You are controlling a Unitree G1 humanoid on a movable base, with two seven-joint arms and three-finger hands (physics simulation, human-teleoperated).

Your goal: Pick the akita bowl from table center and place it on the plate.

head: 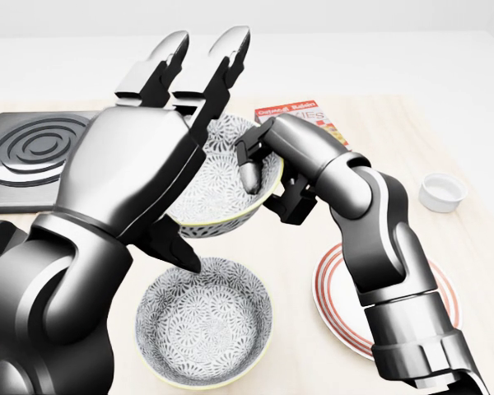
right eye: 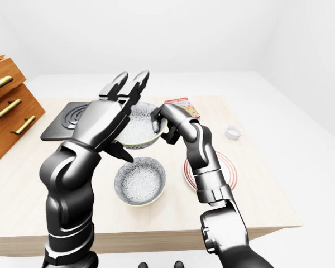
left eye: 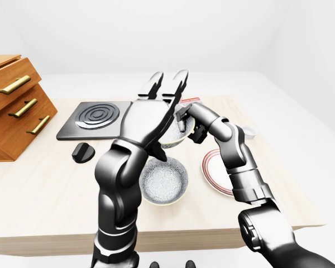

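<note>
Nearest, at the bottom middle of the head view, a round grey-patterned ceramic bowl with a pale yellow rim [head: 204, 321] sits upright on the light wooden bench [head: 477, 271]. Just to its right lies the flat white plate with red rings [head: 333, 296], nothing resting on it, partly hidden by the right forearm. Higher in the view, the left robot hand [head: 136, 169] is raised with its fingers [head: 222, 58] straight and spread, gripping nothing. It covers the left side of the akita bowl [head: 230, 181], a second grey-patterned round bowl with a yellowish rim, and I cannot tell whether it touches it. The right robot hand [head: 280, 160] pinches this bowl's right rim, one finger [head: 251, 173] inside and the others against the outer wall. The akita bowl is tilted, up and left of the plate and apart from it; its base is hidden, so I cannot tell whether it is clear of the bench. Farther off stand a small white round dish [head: 442, 192] at right, a red printed box [head: 300, 111] above the akita bowl, a black round knob [left eye: 82, 151] and a black square hob with raised rings [left eye: 95, 118] at left, and a wooden drawer chest with brass handles [left eye: 14, 106] at the far left of the left-eye view
</note>
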